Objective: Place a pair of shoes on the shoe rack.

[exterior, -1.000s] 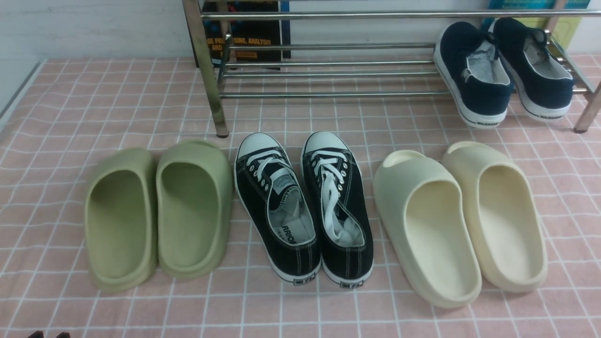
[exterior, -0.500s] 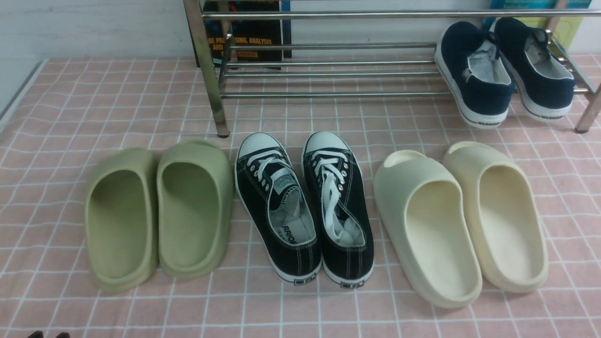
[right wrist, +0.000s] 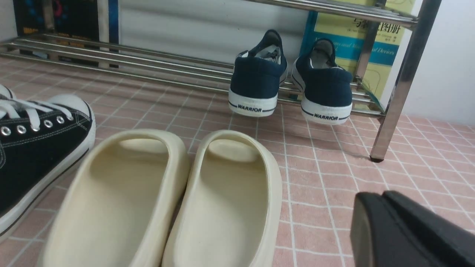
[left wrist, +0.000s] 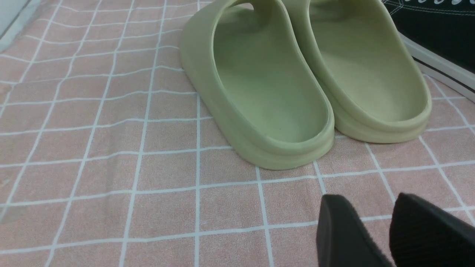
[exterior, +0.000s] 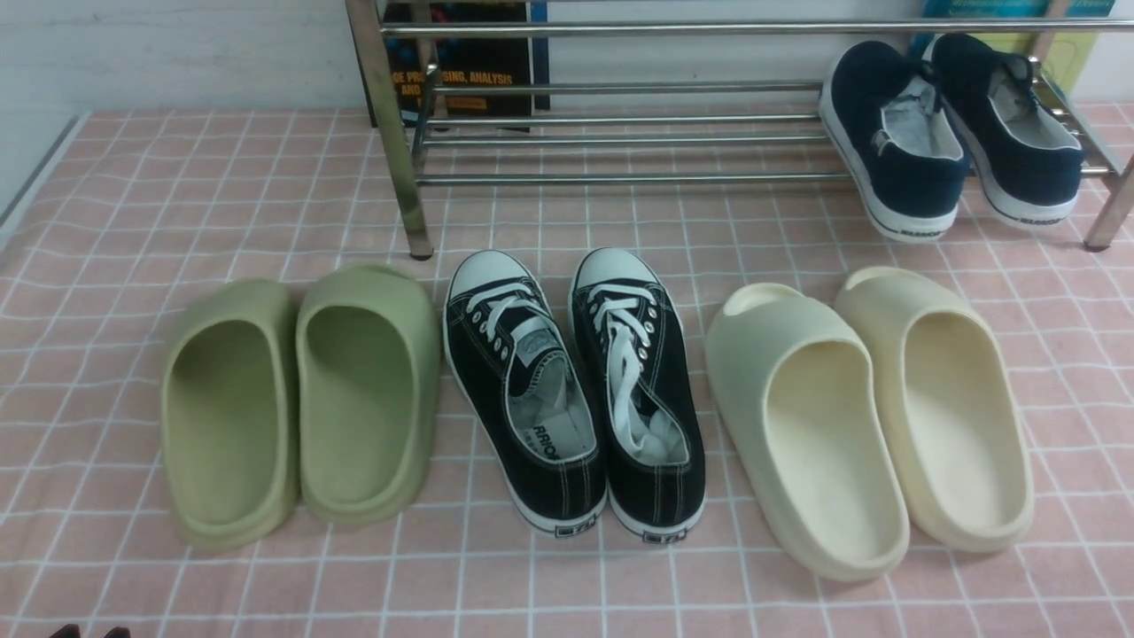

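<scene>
Navy shoes on chrome rack, well apart from both jaws; left jaws apart, empty; right jaws together, empty

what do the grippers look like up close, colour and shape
Only the tips show. The left gripper has two matte black fingers with rounded ends and a slightly rough, rubbery-looking face. The right gripper is the same matte black, with flat, blunt-edged fingers. No cables, markings or arm links are visible in any view.
</scene>
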Controlling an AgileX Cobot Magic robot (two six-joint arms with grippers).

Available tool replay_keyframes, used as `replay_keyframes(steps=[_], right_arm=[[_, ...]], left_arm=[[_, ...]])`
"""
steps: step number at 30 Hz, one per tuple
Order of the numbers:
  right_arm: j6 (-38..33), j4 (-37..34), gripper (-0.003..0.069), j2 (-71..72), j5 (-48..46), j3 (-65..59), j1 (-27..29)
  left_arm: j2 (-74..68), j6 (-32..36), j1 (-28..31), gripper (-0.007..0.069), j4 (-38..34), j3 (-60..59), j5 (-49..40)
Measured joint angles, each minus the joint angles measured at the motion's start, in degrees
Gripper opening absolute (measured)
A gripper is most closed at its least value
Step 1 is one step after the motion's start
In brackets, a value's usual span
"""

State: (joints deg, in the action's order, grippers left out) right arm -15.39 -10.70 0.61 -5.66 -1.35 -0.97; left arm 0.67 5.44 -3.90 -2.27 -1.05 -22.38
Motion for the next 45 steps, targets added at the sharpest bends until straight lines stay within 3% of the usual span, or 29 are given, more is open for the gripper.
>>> replay_keyframes(steps=[5, 11, 23, 45], right_arm=[[4.2, 1.5, -0.0018, 0.0, -3.0, 0.0, 2.5], [11.2, 4.5, -0.0018, 0.0, -8.7, 0.0, 3.2], [18.3, 5.2, -0.0018, 0.0, -15.6, 0.4, 3.2], [19.1, 5.2, -0.0011, 0.0, -16.0, 0.5, 3.2]], left_arm=[[0.0, 0.0, 0.0, 0.0238, 0.1, 0.0, 0.0], [0.0, 0.0, 0.0, 0.0238, 0.1, 0.0, 0.0], [0.0, 0.0, 0.0, 0.0238, 0.1, 0.0, 0.0], [0.0, 0.0, 0.0, 0.0238, 0.1, 0.0, 0.0]])
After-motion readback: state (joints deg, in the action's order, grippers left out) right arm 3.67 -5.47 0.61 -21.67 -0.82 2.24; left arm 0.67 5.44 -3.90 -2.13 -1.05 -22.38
